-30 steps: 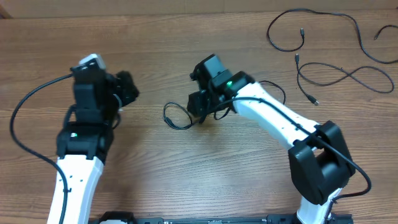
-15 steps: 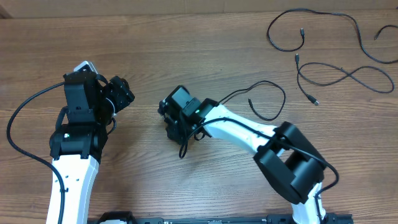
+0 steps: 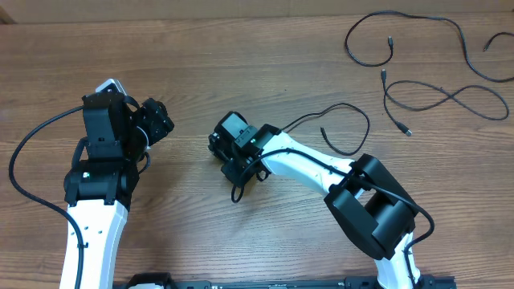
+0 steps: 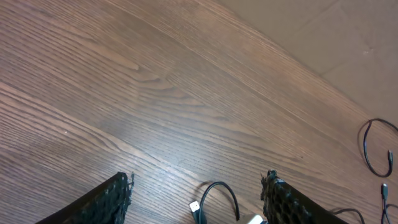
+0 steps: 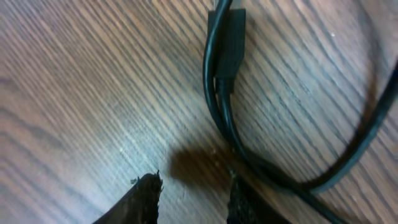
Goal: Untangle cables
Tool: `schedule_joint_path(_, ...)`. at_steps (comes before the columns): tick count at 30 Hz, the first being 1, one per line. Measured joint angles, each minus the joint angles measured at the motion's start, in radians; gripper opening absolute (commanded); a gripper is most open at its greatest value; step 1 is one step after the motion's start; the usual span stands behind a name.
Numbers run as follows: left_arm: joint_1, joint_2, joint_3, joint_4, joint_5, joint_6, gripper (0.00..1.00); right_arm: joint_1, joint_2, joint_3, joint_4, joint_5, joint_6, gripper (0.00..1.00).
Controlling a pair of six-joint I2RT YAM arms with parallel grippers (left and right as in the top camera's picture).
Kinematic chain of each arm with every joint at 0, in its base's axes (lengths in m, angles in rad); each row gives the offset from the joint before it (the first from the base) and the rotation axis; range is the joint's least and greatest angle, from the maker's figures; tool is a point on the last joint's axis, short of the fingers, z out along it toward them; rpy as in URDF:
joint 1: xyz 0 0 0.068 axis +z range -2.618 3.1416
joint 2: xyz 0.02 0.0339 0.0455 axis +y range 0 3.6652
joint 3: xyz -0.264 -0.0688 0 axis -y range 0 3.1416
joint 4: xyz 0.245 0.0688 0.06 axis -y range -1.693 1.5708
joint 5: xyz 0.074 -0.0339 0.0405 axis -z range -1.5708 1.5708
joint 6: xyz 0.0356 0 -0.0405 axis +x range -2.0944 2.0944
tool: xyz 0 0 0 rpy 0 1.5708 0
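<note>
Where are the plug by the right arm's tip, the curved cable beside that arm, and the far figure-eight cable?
Plug [image 5: 231, 43]: right wrist view, middle of its black body.
Curved cable [image 3: 367, 120]: overhead view, outer bend of its loop.
Figure-eight cable [image 3: 452, 95]: overhead view, where its strands cross.

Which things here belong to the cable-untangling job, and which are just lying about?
Job: cable in front of the right hand; loose cables at the far right.
Just there: wooden table; left arm's own thick wire.
</note>
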Motion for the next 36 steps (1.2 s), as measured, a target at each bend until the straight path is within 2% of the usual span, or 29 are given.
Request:
schedule_joint_path(3,0.000,0.000,0.000,0.000,0.000,0.000,0.70,0.000,-0.011,0.038,-0.022,0.001,-0.001,0.40)
schedule_joint_path(8,0.000,0.000,0.000,0.000,0.000,0.000,0.70,-0.002,-0.045,0.060,-0.006,0.001,-0.031,0.40)
schedule_joint_path(12,0.000,0.000,0.000,0.000,0.004,0.000,0.70,-0.002,-0.046,0.047,0.014,0.011,-0.082,0.39)
schedule_joint_path(16,0.000,0.000,0.000,0.000,0.010,0.000,0.70,-0.002,-0.044,0.027,0.014,0.024,-0.106,0.31)
schedule_joint_path(27,0.000,0.000,0.000,0.000,0.015,0.000,0.70,-0.025,0.005,0.026,0.060,0.036,-0.123,0.27)
schedule_joint_path(31,0.000,0.000,0.000,0.001,0.015,0.000,0.70,-0.046,0.005,0.025,0.061,0.026,-0.122,0.31)
schedule_joint_path(36,0.000,0.000,0.000,0.003,0.015,0.000,0.70,-0.070,0.005,-0.005,0.063,-0.018,-0.122,0.30)
